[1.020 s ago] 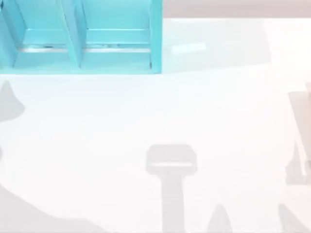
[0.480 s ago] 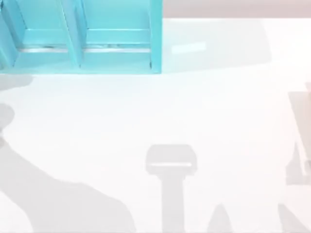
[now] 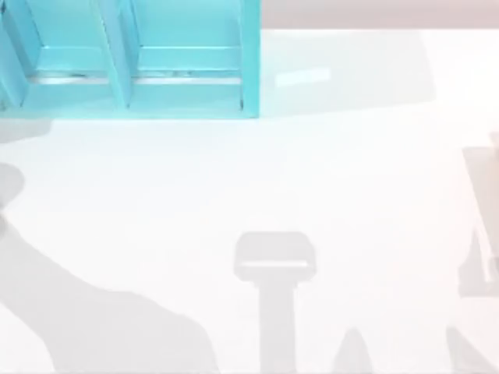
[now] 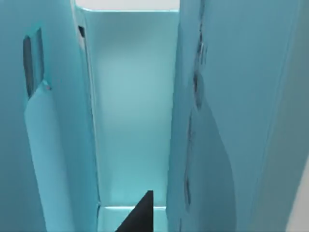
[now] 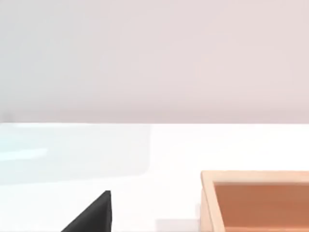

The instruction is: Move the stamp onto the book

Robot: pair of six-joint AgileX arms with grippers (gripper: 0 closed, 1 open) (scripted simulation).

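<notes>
Your left gripper is facing into the turquoise shelf, fingers' state unreadable; right gripper likewise unreadable.

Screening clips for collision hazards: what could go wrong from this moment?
1. The left end effector points into a narrow compartment of the turquoise shelf unit, with walls close on both sides. A sideways move could scrape a divider.
2. The right end effector hangs low over the table near an open wooden box. A low sweep toward it might clip the rim.
</notes>
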